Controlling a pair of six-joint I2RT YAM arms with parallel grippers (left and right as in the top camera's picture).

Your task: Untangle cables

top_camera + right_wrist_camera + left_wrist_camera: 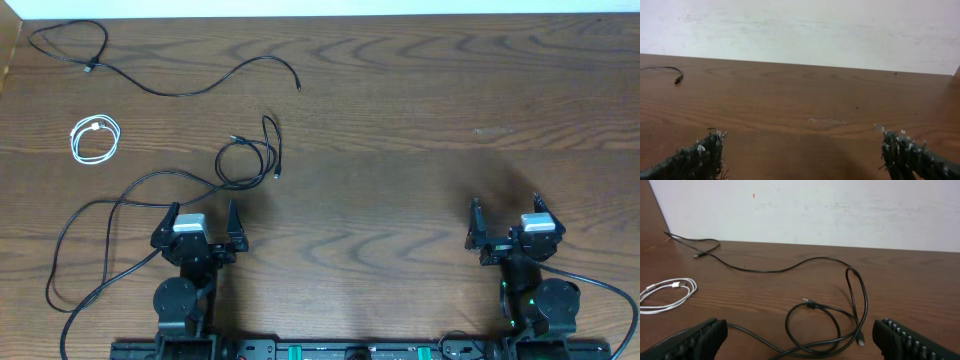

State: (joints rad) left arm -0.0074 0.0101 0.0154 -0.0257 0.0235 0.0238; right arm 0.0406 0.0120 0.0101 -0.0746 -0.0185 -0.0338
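Three cables lie apart on counter: long black cable far left; white coil below it; looped black cable just ahead of left tool; separation looks done, own loops remain; left tool and right tool both released, empty.

L wrist view: your white cord is cut off by the edge at 9 o'clock, and the looped cord runs out of frame at 6. R wrist view: only a black cord tip shows, at 10 o'clock. Overhead: plugs are too small to ID.
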